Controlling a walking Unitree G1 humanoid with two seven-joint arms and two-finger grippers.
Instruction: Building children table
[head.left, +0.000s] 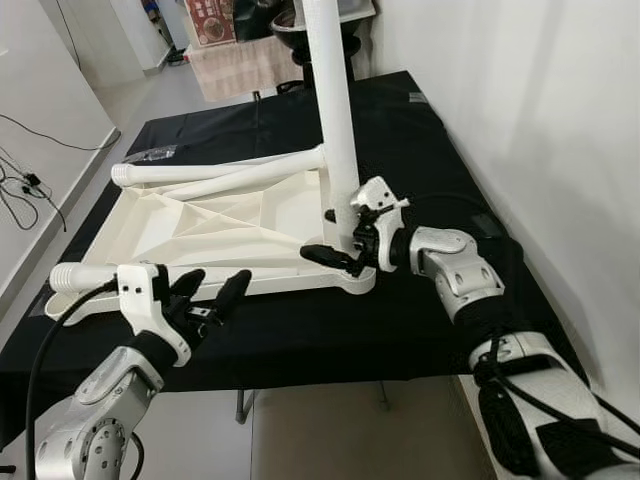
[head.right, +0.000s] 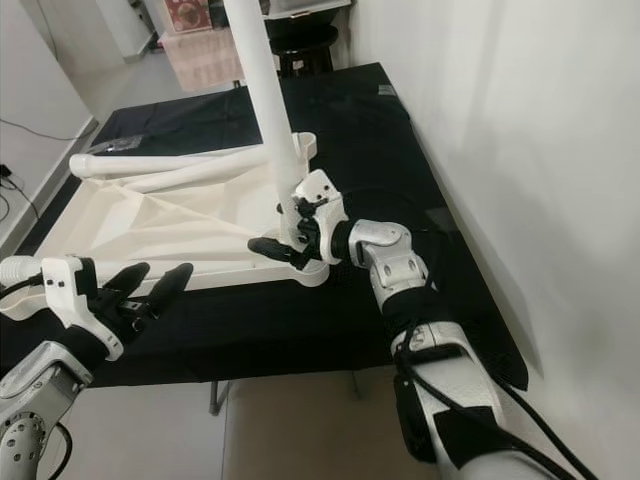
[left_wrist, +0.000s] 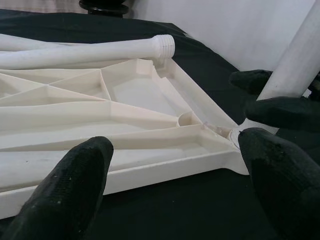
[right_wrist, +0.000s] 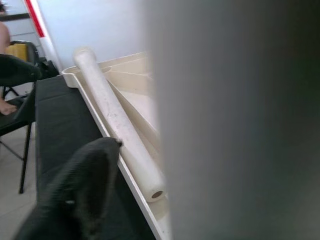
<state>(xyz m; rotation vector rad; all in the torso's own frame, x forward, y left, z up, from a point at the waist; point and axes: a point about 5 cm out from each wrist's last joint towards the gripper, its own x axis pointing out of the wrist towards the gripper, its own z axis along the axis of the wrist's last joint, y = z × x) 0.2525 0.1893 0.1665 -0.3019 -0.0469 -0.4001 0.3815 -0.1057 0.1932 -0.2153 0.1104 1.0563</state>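
Note:
A white children's tabletop (head.left: 200, 225) lies underside up on the black-covered table (head.left: 400, 330). One white leg (head.left: 335, 120) stands upright in its near right corner socket. My right gripper (head.left: 340, 237) is open around the base of this leg, one black finger on each side. Two loose legs (head.left: 220, 170) lie across the far side of the tabletop. Another leg (head.left: 90, 272) rests along the near left edge. My left gripper (head.left: 213, 285) hovers open just in front of the tabletop's near edge, holding nothing. The left wrist view looks between its fingers (left_wrist: 75, 190) at the corner socket (left_wrist: 220, 131).
A white wall (head.left: 560, 120) runs close along the table's right side. A clear plastic bag (head.left: 150, 153) lies at the far left of the table. Cables (head.left: 25, 185) trail on the floor to the left. A dark stool (head.left: 290, 30) stands beyond the table's far end.

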